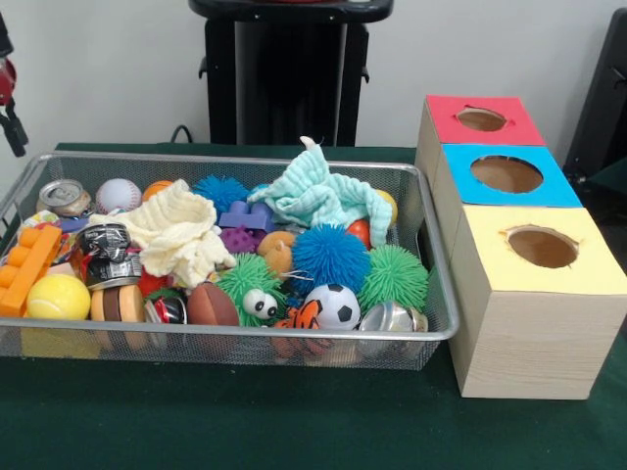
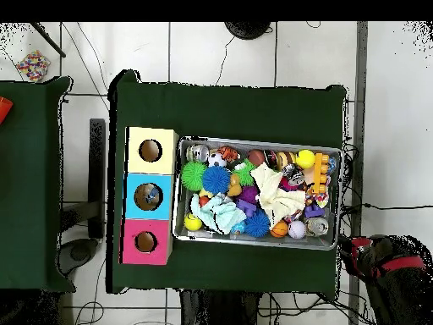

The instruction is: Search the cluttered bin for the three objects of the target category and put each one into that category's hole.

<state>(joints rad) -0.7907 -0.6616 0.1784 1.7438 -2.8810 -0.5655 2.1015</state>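
Gripper (image 1: 10, 117) sits drawn back at the picture's edge, clear of the wire bin (image 1: 443, 294); whether it is released or clenched I cannot tell. Nothing shows which category is wanted, so a wrong pick is the main risk. Two cloths, yellow (image 1: 181, 235) and mint (image 1: 318, 196), drape over toys and may hide targets or snag. Spiky balls, blue (image 1: 328, 257) and green (image 1: 397, 277), lie packed against the soccer ball (image 1: 336, 305), likely to roll. Red (image 1: 481, 119), blue (image 1: 506, 173) and yellow (image 1: 542, 247) holes wait just beside the bin.
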